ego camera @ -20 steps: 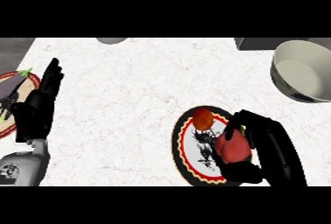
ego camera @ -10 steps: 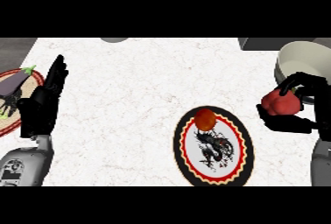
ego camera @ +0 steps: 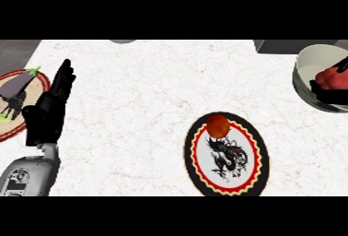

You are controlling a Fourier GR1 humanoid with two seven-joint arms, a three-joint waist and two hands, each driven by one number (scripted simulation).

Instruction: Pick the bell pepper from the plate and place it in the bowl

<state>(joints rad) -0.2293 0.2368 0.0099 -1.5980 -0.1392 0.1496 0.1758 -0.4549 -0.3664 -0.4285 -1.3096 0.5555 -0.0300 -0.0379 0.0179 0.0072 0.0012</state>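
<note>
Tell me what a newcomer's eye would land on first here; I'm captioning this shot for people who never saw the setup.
Probably the dragon-patterned plate at centre-bottom, with a small orange-red round thing on its upper part. Next, at the right edge, the red bell pepper over the pale bowl, held by the right hand. At left, the open left hand rests beside a second plate bearing an eggplant.

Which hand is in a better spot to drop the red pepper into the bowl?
The right hand: it holds the bell pepper over the bowl. The left hand rests open far across the counter.
</note>
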